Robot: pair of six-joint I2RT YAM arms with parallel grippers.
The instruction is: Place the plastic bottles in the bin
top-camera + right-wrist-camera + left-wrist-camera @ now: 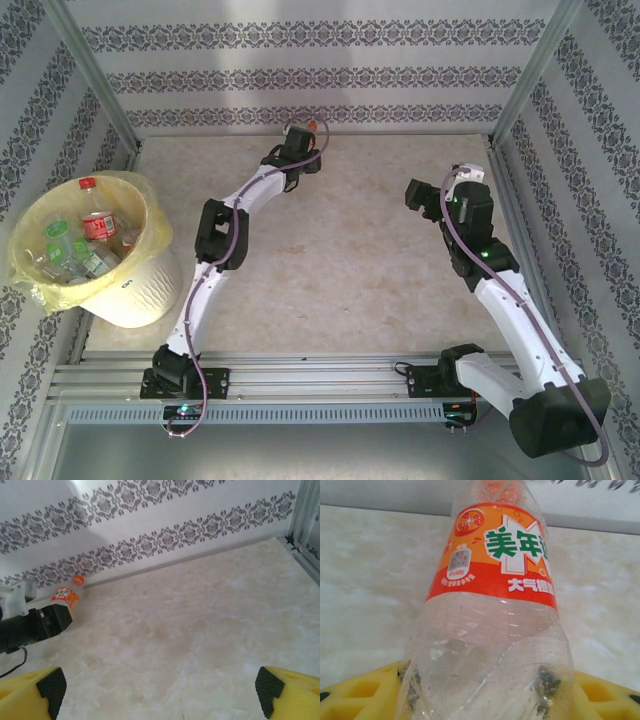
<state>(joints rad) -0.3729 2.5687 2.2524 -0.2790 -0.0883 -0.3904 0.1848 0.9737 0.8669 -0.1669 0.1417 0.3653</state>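
- The left gripper point(480, 695) is clenched on a clear, crumpled plastic bottle with an orange label point(495, 565); its yellow fingers point(355, 697) flank the bottle's lower body; the dark pads point(547, 680) press into both sides.
- The right gripper point(160, 687) stands released, jaws spread wide over the bare marbled beige tabletop point(200, 620); it holds nothing and touches nothing.
- The grasped bottle sits at the far edge of the tabletop, close to the patterned back wall point(150, 540), cap end toward that wall; we cannot tell whether it rests on the surface or is lifted.
- The large round bin lined with a pale yellow plastic bag point(150, 290) stands at the table's left side, well apart from the grasped bottle; several plastic bottles point(97, 222) lie inside it, a red-capped, red-labelled one uppermost.
- The left wrist view gives us the pad contact and the label's green-and-white print with an orange slice; the top view gives us the bin and both arms; the right wrist view gives us the bottle's orange cap and its tilt beside the left arm's dark wrist.
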